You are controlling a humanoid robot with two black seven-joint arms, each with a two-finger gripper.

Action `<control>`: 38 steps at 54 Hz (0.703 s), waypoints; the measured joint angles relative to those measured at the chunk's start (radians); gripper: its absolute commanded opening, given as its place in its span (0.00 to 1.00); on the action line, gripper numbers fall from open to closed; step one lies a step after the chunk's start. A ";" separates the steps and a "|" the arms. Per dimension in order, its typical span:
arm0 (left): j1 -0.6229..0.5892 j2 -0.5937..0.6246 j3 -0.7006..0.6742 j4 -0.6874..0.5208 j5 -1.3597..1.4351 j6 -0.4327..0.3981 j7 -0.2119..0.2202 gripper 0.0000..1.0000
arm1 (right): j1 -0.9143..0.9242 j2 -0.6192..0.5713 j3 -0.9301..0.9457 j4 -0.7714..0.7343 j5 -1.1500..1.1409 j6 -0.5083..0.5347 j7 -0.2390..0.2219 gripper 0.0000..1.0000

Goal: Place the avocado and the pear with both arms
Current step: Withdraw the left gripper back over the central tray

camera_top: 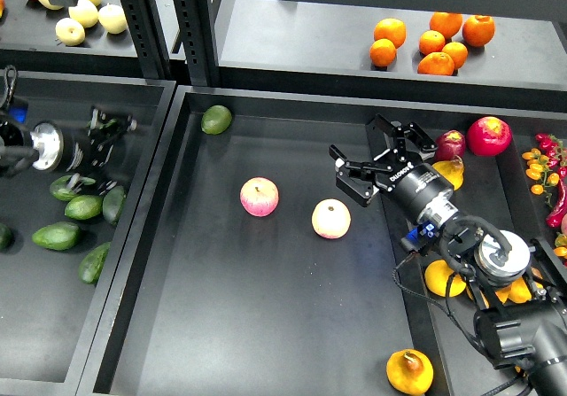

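Note:
Several dark green avocados lie in the left tray (27, 325). One avocado (93, 263) lies on its own by the tray's right wall, and another (58, 235) lies just left of it. My left gripper (104, 151) is motion-blurred above them, its fingers spread and empty. The pear (409, 371), golden with a brownish top, lies at the front right of the centre tray (266, 325). My right gripper (361, 141) is open and empty over that tray's right side, far behind the pear.
Two pink-and-yellow apples (259, 197) (330, 219) lie mid-tray, left of my right gripper. A lighter, rounder avocado (215, 119) sits at the tray's back left. Yellow and red fruit fill the right tray (443, 276). Oranges (430, 42) and pale apples (84, 15) sit on the back shelf.

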 measured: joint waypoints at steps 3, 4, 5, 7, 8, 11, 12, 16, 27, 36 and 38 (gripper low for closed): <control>0.031 -0.032 -0.053 0.000 -0.020 0.000 0.000 0.99 | -0.007 0.000 0.000 0.000 0.001 0.001 -0.005 1.00; 0.040 -0.041 -0.069 0.000 -0.022 0.000 0.000 0.99 | -0.009 0.000 0.000 0.000 0.001 0.001 -0.007 1.00; 0.051 -0.052 -0.088 0.000 -0.025 0.000 0.000 0.99 | -0.011 0.000 0.000 -0.001 0.001 0.001 -0.010 1.00; 0.067 -0.067 -0.117 0.000 -0.027 0.000 0.000 0.99 | -0.014 0.000 0.000 -0.001 0.001 0.001 -0.018 1.00; 0.078 -0.077 -0.136 0.000 -0.029 0.000 0.000 0.99 | -0.016 0.000 0.000 -0.001 0.001 0.001 -0.022 1.00; 0.110 -0.108 -0.197 0.000 -0.030 0.000 0.000 0.99 | -0.018 -0.007 0.000 -0.002 0.001 0.003 -0.037 1.00; 0.123 -0.120 -0.220 0.000 -0.030 0.000 0.000 0.99 | -0.018 -0.013 0.000 -0.002 0.002 0.004 -0.041 1.00; 0.165 -0.165 -0.298 0.001 -0.031 0.000 0.000 0.99 | -0.019 -0.044 -0.001 -0.001 0.005 0.006 -0.047 1.00; 0.253 -0.299 -0.484 0.029 -0.031 0.000 0.000 0.99 | -0.019 -0.131 -0.049 0.002 0.007 0.022 -0.051 1.00; 0.320 -0.414 -0.620 0.032 -0.034 0.000 -0.001 0.99 | -0.019 -0.191 -0.095 0.002 0.007 0.039 -0.051 1.00; 0.337 -0.440 -0.643 0.030 -0.035 0.000 0.000 0.99 | -0.017 -0.206 -0.105 0.002 0.007 0.040 -0.051 1.00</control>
